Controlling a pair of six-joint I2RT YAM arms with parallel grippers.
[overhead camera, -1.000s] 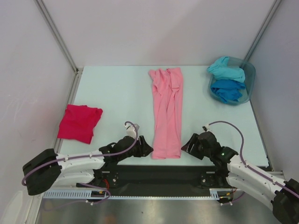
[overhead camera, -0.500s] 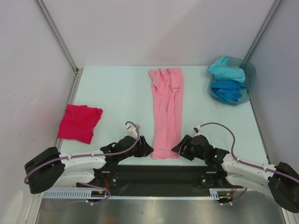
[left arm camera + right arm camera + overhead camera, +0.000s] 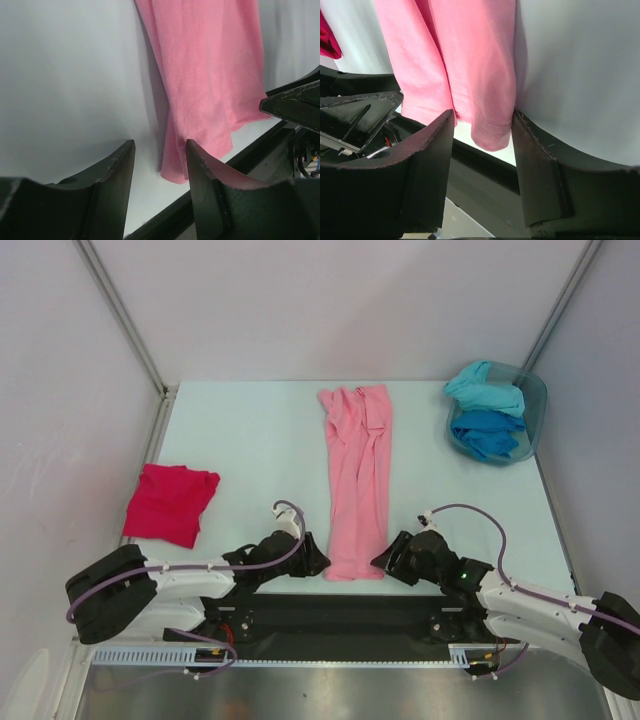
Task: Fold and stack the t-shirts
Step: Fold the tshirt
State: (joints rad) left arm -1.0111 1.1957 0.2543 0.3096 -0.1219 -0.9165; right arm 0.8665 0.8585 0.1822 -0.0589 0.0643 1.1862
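The light pink t-shirt (image 3: 356,480) lies folded into a long strip down the middle of the table. Low at its near end, my left gripper (image 3: 318,562) stands open at the near left corner. In the left wrist view that corner of the hem (image 3: 172,167) sits between the left gripper's (image 3: 160,147) fingers (image 3: 117,172), ungripped. My right gripper (image 3: 385,562) is open at the near right corner. In the right wrist view the hem (image 3: 491,132) lies inside the right gripper's (image 3: 483,114) gap, brushing the right finger (image 3: 532,150). A crimson t-shirt (image 3: 170,502) rests folded at the left.
A teal plastic tub (image 3: 532,400) stands at the back right with a turquoise shirt (image 3: 485,388) and a blue shirt (image 3: 488,432) bunched inside. The table's dark near edge (image 3: 340,605) runs just in front of both grippers. Grey walls enclose the table (image 3: 250,440).
My right gripper has slid left up to the pink shirt's near right corner and its jaws have narrowed slightly. The left gripper has edged a little closer to its corner.
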